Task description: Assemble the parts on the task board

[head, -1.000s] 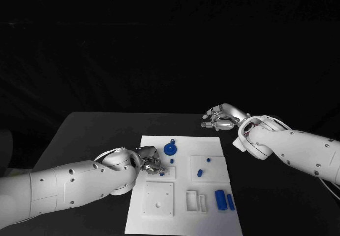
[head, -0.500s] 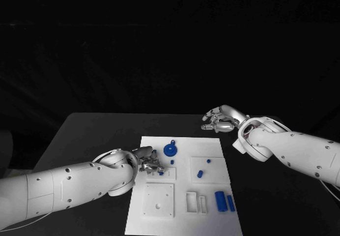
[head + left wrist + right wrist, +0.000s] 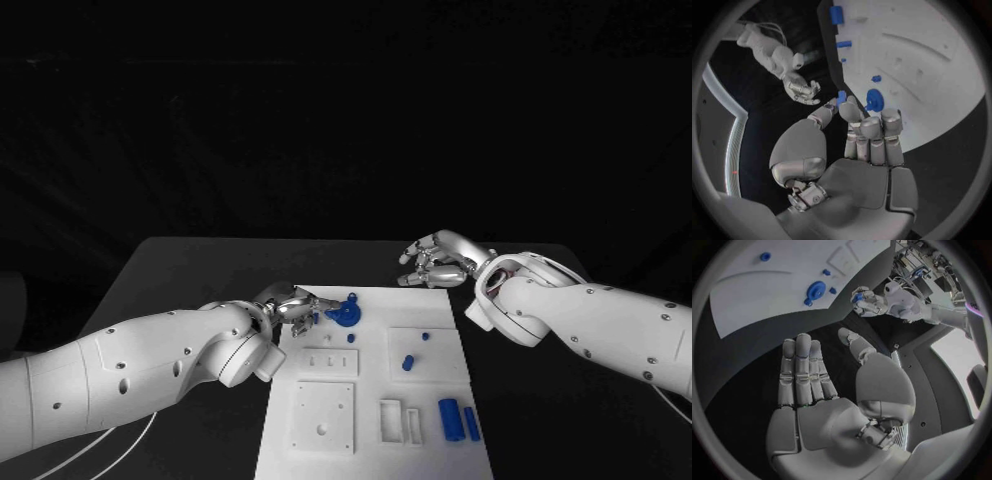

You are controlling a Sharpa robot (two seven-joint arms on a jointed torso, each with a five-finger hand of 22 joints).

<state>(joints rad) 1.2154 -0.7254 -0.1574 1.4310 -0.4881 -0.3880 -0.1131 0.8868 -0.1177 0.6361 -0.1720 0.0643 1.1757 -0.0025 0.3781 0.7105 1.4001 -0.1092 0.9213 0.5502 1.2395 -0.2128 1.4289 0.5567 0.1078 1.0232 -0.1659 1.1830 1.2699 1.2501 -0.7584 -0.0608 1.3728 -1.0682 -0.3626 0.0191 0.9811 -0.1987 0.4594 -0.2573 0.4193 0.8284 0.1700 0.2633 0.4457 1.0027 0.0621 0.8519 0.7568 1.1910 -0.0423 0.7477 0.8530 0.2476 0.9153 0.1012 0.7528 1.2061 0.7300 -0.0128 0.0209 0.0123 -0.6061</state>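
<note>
A black table [image 3: 188, 270] sits in a dark room, and the white board [image 3: 378, 420] lies at its middle, running from near the front edge toward the two hands. The left arm [image 3: 130, 365] comes in low over the table, its hand [image 3: 293, 308] at the board's far left corner; in the left wrist view a small blue peg [image 3: 841, 97] sits pinched between its thumb and fingertips, the other fingers [image 3: 873, 135] curled. The right arm [image 3: 591, 315] reaches in from the other side, its hand [image 3: 437, 262] hovering just beyond the board's far edge, palm empty, fingers [image 3: 803, 370] stretched out and the thumb apart. On the board, a blue disc [image 3: 343, 313] lies near the far left corner, just beside the left hand. Two blue bars [image 3: 457, 417] lie side by side at the near right. A short blue piece [image 3: 408, 363] rests on the raised right block, with a tiny blue dot [image 3: 426, 335] beyond it and another [image 3: 351, 337] nearer the middle
</note>
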